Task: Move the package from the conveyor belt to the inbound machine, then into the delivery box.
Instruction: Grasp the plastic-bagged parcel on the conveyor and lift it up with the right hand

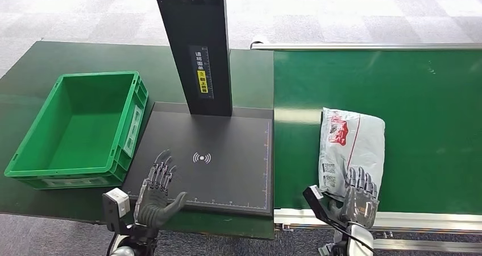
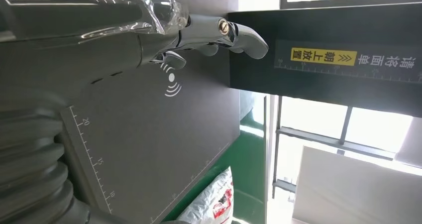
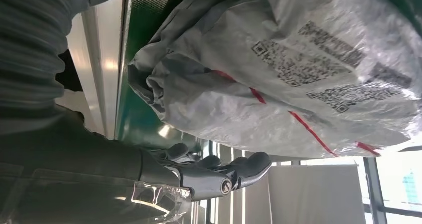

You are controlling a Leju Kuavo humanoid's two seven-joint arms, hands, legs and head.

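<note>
One package [image 1: 350, 148] lies on the conveyor belt [image 1: 420, 96], our right hand [image 1: 359, 199] at its near edge, fingers apart, gripping nothing. Our left hand [image 1: 157, 190] hovers spread over the inbound machine [image 1: 227, 170]. The slick, limp bag could slide away or sag from a shallow grip.

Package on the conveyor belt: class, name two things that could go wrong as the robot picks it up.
1. The package is a soft, crinkled bag; the right hand reaches only its near end, so it may sag or slip.
2. The left hand hovers over the scanner plate, where the package may have to land, and might get in its way.
</note>
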